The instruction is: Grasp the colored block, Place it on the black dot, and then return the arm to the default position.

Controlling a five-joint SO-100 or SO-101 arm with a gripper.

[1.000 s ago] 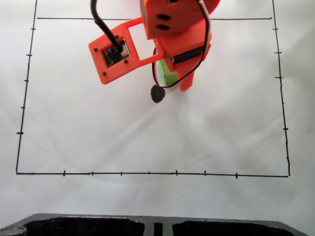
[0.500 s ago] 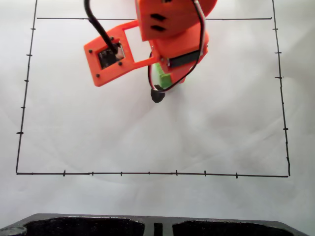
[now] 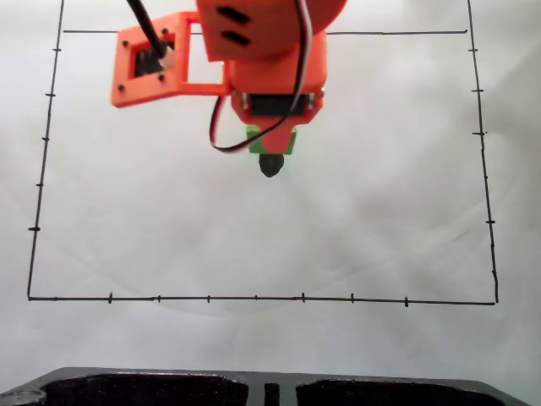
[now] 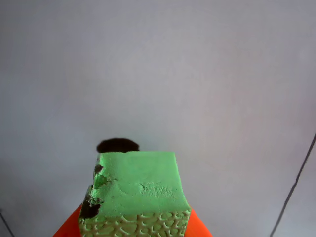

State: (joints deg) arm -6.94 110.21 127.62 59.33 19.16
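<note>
In the fixed view the orange arm (image 3: 269,51) reaches down from the top centre. Under its tip the green colored block (image 3: 272,141) shows, just above the black dot (image 3: 270,165) and touching or overlapping the dot's upper edge. The gripper (image 3: 272,145) is shut on the block. In the wrist view the block (image 4: 138,185) sits low in the middle with orange fingertips (image 4: 198,228) at both lower sides. The black dot (image 4: 117,145) peeks out right behind its far left edge. Whether the block rests on the paper I cannot tell.
White paper with a thin black border (image 3: 254,298) and tick marks covers the table. An orange camera bracket (image 3: 152,63) with a black cable sticks out to the arm's left. A dark tray edge (image 3: 169,387) runs along the bottom. A black line (image 4: 294,185) crosses the wrist view's right.
The arm has swung left and turned, bringing the green block from the dot's upper right to directly above it. The camera bracket moved up and left.
</note>
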